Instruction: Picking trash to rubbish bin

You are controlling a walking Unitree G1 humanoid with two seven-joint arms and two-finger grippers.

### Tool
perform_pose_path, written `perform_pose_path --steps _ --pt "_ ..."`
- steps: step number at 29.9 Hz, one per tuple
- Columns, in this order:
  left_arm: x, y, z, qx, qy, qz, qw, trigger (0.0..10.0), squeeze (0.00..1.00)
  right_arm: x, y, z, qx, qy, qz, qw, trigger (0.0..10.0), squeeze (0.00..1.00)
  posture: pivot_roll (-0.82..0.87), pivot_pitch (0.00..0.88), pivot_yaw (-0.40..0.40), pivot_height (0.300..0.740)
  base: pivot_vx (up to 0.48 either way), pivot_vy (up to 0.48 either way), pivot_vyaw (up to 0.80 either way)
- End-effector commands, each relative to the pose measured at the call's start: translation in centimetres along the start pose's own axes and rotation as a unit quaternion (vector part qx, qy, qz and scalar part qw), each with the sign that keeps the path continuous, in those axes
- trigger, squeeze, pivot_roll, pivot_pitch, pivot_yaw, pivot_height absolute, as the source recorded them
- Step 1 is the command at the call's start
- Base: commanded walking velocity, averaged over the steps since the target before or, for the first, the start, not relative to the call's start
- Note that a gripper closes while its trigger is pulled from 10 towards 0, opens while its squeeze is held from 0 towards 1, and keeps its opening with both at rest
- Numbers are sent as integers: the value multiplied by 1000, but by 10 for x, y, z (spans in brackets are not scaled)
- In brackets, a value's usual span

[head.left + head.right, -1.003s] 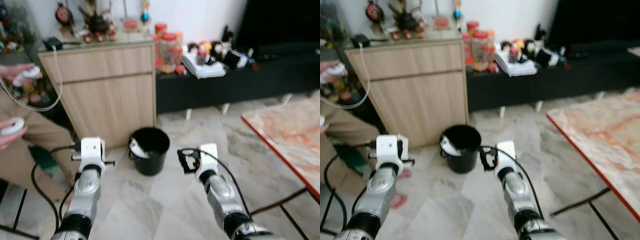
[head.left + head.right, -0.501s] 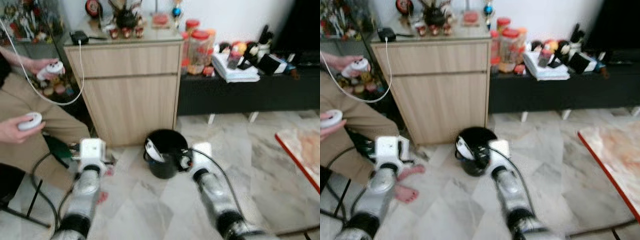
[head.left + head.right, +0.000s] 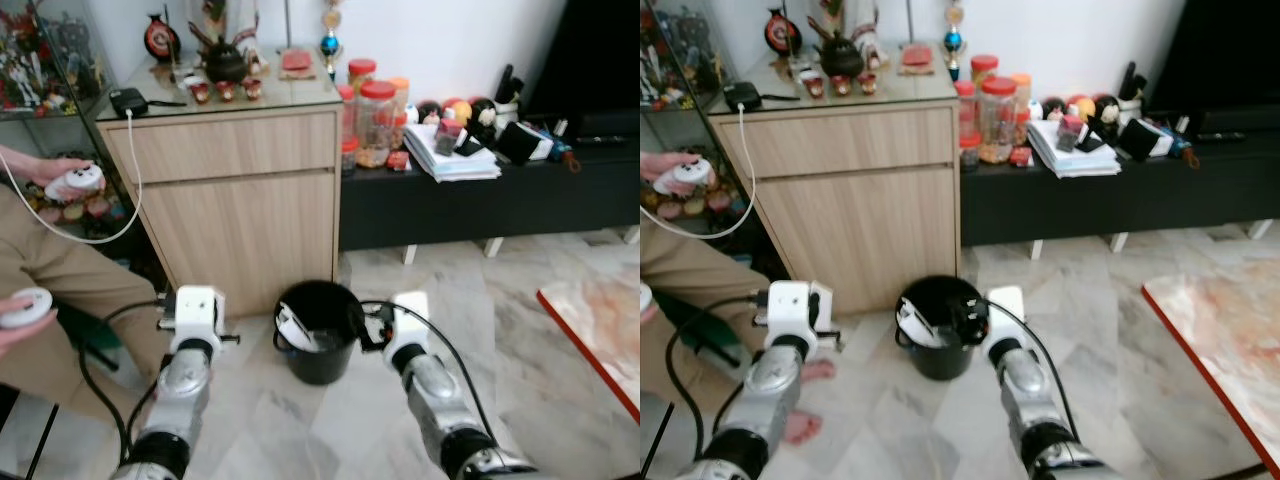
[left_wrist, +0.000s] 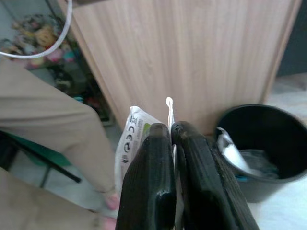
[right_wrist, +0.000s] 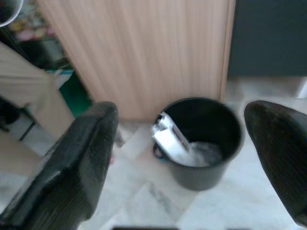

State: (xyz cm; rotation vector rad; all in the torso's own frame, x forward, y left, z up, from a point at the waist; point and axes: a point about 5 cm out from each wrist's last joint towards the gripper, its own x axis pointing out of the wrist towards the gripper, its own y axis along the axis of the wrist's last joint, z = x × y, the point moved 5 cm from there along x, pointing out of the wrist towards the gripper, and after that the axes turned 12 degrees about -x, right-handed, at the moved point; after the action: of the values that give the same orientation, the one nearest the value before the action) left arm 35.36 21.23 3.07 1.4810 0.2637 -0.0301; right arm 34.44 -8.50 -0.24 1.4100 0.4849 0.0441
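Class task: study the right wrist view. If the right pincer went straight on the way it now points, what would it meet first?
Most likely the black bin, which sits centred between the open right pincer fingers, trash already inside. The wooden cabinet stands behind it. Depth is hard to judge, so this is an estimate.

Wooden cabinet (image 3: 235,200) on marble floor (image 3: 520,330).

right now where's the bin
The bin stands on the floor in front of the wooden cabinet, between the left gripper, shut on a wrapper, and the open right gripper at its rim.
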Motion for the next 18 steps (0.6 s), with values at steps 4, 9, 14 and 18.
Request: perform_pose_path --steps 4,9,14,18 --pt "0 -6 9 -1 -14 -11 1000 10000 0 -10 -21 19 10 -34 -37 999 10000 0 41 0 39 740 341 0 0" --pt "0 -6 22 12 -35 -7 999 10000 0 -9 -16 17 10 -32 -22 999 10000 0 39 2 33 740 342 0 0" --pt "1 -5 22 12 -35 -7 999 10000 0 -8 -13 17 12 -33 -18 999 10000 0 39 2 33 740 341 0 0" --pt "3 1 13 11 -21 0 1000 10000 0 -5 -6 25 11 -48 -8 999 10000 0 55 37 31 740 341 0 0"
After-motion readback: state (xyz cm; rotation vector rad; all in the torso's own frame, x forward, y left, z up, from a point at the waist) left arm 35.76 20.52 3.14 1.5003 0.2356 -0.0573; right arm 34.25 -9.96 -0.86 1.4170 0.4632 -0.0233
